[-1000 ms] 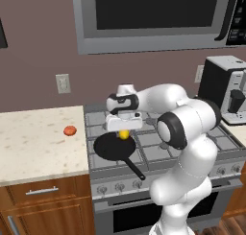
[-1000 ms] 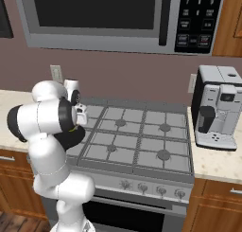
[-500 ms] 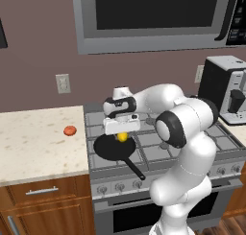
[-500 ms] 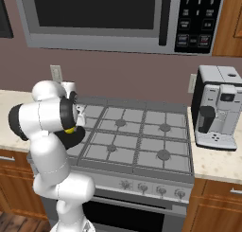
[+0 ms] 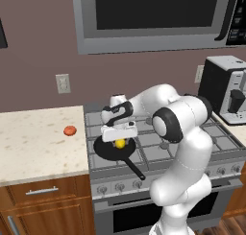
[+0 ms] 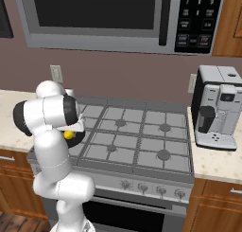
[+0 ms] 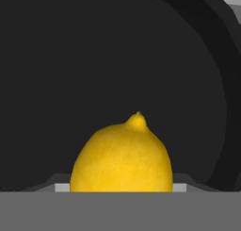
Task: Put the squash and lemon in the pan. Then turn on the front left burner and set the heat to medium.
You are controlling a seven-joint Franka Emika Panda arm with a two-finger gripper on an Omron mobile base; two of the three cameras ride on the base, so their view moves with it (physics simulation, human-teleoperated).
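Lemon (image 5: 119,143) is hanging pinched between the jaws of the gripper (image 5: 119,142), just above the floor of the pan (image 5: 106,151). Seen from the hand, the lemon (image 7: 121,160) is filling the lower middle of the frame with its nub pointing away from the camera, and the pan's dark floor (image 7: 103,70) is spreading out behind it. From the right base camera nearly the whole lemon (image 6: 69,135) is showing beside the arm, over the pan (image 6: 74,140).

The pan is sitting on the front left burner (image 5: 104,159), near the left edge of the stove (image 5: 153,143), and its long handle (image 5: 134,168) is pointing toward the stove's front edge. Whether the fruit is touching the pan's floor is not clear from any angle.

The squash (image 5: 70,130) is lying on the counter (image 5: 38,143) to the left of the stove, well apart from the pan and toward the counter's right side, about midway between its front and back edges.

The arm is reaching from the lower right of the left base camera, bending over the stove and pointing the gripper downward into the pan. A coffee machine (image 6: 216,108) is standing on the counter at the stove's right edge, and a microwave (image 6: 118,18) is hanging above the stove.
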